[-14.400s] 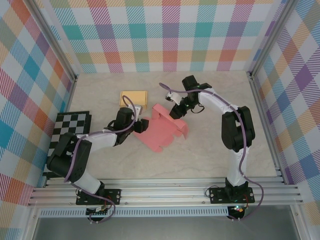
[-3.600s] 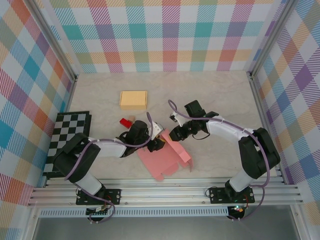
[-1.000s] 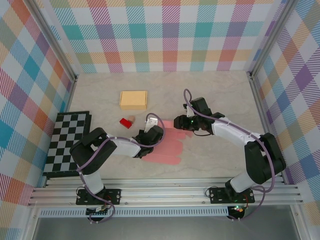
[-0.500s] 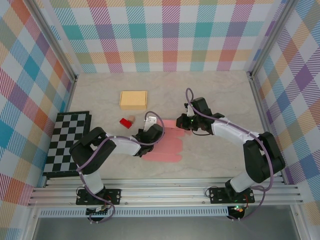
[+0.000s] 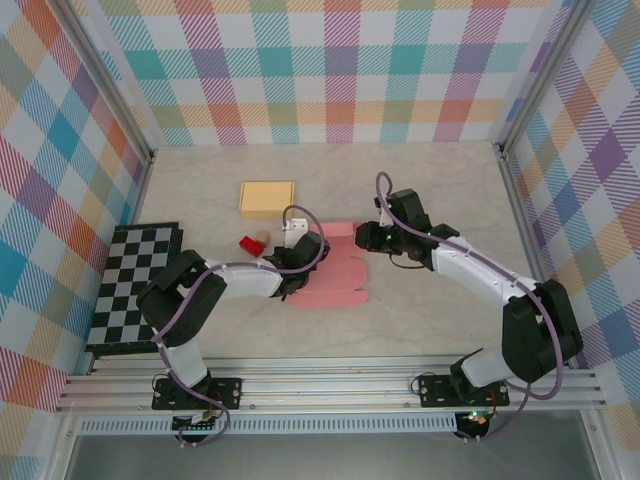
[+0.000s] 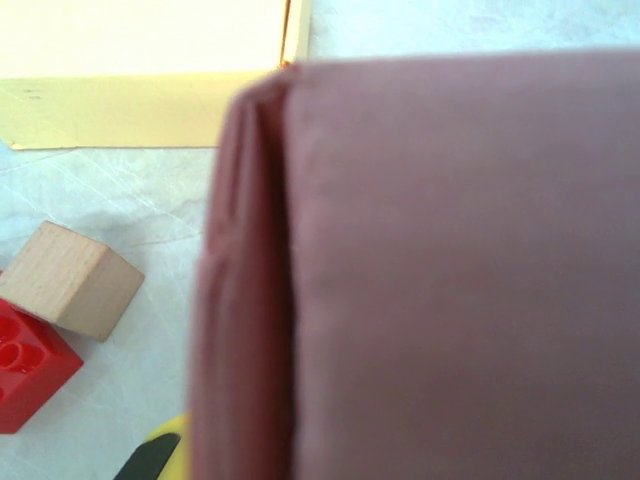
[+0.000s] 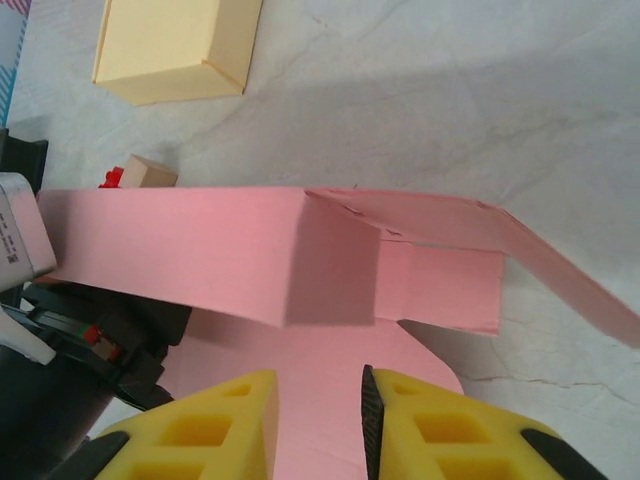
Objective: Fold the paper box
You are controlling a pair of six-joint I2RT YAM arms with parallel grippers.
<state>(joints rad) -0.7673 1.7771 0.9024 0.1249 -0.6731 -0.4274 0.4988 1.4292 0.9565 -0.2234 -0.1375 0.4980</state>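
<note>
Right fingers (image 7: 440, 430) now overlook a paper box (image 7: 200, 250) wall folded upright.

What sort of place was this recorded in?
Probably a lab robot test cell: a tabletop boxed in by plaid-printed walls on aluminium framing, two arms bolted to its front rail, a checkerboard mat nearby.

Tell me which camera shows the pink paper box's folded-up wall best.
Right wrist: the pink paper box is sharp there, with its raised wall, crease and side flap all visible. Top external shows the box small, from above. Left wrist sits so close that the box is a blurred pink surface.
</note>
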